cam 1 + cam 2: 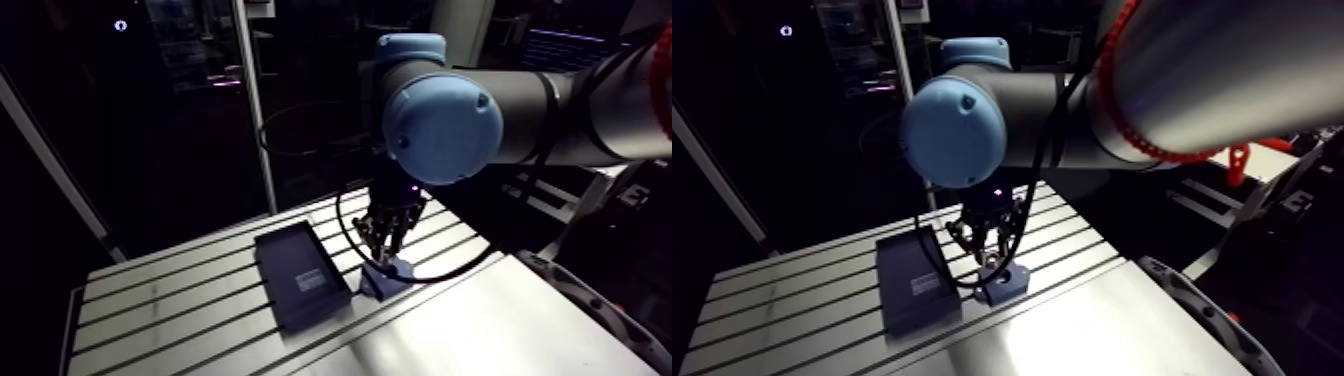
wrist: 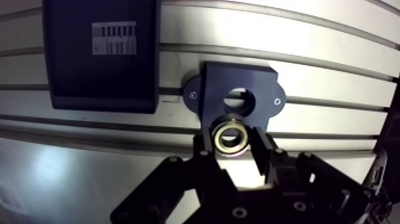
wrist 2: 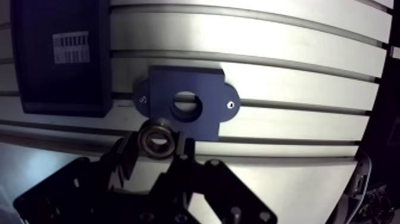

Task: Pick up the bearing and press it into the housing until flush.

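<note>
In the arm view, the arm (image 1: 520,105) reaches down over the table (image 1: 170,300). The table is silver and has long grooves. The gripper (image 1: 387,255) points down a little right of the middle of the table. Right under it sits the housing (image 1: 385,282), a small dark blue block. Just to the left of the housing lies a flat black tray (image 1: 300,272). The two are near each other but do not touch. From here the gripper is small and dark, so I cannot see what it holds.

In the wrist view it is easy to see. The two fingers (image 2: 205,148) pinch the bearing (image 2: 221,132), a shiny metal ring, one finger on each side of it. The ring's flat face looks up at the camera. The housing lies just ahead of the gripper. It has a round hole in the middle and a small ear with a screw on each side. The hole has nothing in it. The bearing hangs over the edge of the housing that is nearest the gripper, just short of the hole. I cannot tell if it touches the block. The black tray lies beside the housing and has a white label (image 2: 114,39) with dark bars on it
</note>
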Robot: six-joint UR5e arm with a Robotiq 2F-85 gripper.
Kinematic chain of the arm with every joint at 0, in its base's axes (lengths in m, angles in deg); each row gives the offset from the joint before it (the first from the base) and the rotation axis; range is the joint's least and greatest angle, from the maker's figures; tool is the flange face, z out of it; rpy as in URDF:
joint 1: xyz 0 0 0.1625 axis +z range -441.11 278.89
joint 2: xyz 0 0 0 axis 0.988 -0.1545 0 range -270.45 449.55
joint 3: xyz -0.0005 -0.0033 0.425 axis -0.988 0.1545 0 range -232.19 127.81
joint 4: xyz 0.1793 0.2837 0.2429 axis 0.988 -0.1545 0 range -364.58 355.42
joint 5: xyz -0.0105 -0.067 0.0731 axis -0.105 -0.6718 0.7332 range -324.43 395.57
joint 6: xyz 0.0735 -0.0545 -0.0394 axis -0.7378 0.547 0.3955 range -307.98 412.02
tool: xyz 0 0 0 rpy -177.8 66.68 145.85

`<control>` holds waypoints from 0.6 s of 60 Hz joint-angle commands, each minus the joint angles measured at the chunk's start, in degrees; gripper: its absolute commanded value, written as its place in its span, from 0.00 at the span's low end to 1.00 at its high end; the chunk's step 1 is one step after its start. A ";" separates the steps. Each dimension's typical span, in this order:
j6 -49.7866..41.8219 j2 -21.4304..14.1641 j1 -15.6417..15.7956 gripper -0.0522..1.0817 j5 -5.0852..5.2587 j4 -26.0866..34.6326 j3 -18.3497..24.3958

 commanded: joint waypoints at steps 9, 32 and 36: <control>0.64 0.10 -1.42 0.65 0.06 -3.64 -1.93; 0.55 0.73 -2.12 0.65 0.06 -3.82 -1.86; 0.55 0.82 -2.12 0.65 0.15 -3.82 -1.85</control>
